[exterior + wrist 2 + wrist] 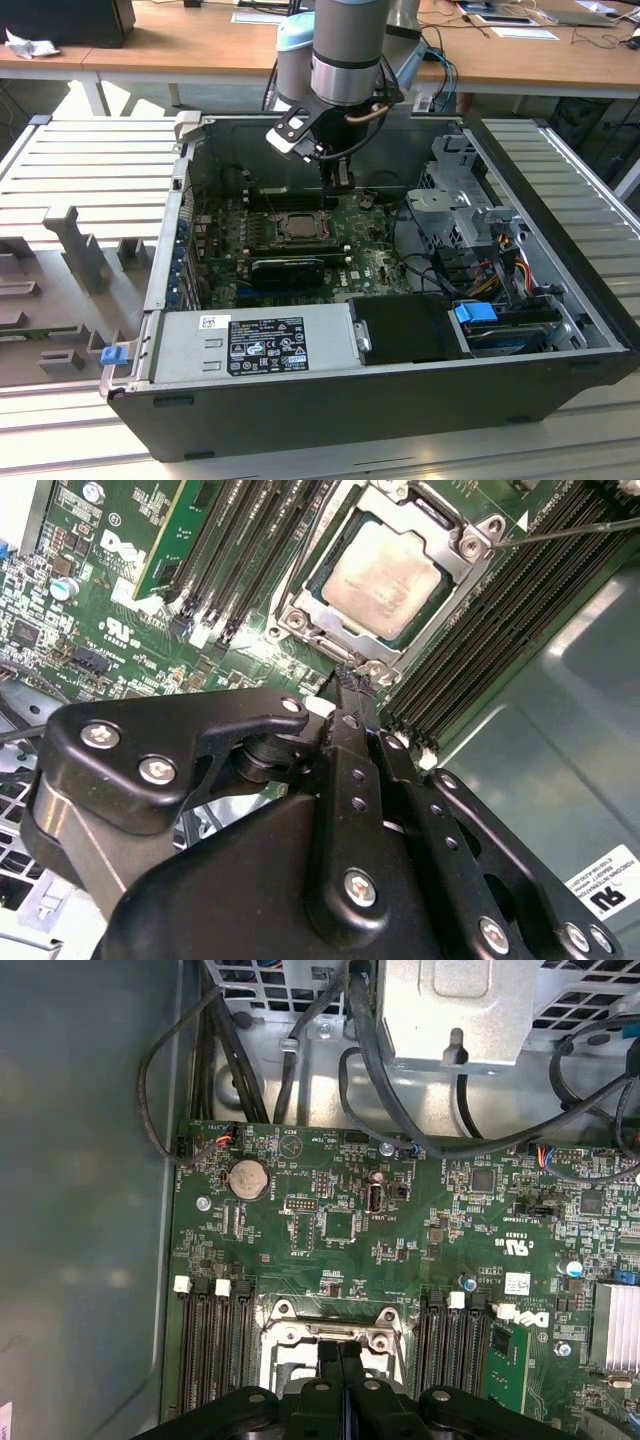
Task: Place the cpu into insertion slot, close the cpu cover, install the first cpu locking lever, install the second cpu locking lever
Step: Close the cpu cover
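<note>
The grey robot arm (345,50) reaches down into the open dark grey metal computer case (400,400), which lies on a ribbed pale metal table (100,160).

**Gripper.** The black gripper (352,675) is narrow, with its two fingers pressed together into a single tip. In the second wrist view the tip sits at the edge of the insertion slot's metal frame. It cannot be told whether it touches the frame. In the first wrist view the paired fingers (330,1360) stand over the same edge. In the exterior view the gripper (338,182) hangs just beside the slot, toward the exterior view's right.

**Task parts.**
- The cpu (378,578), a small flat square chip with a pale silvery-grey face, lies flat inside the insertion slot (292,618), a square socket with a silvery rim on the green circuit board (340,1260).
- The cpu cover (452,592), a thin silvery frame plate with a cut-out centre, lies down around the chip.
- A thin metal rod (570,530) runs from one corner of the socket out over the long black memory slots (240,550), which flank the socket on both sides.

A grey power supply box (250,345) sits along the near wall of the case.
</note>
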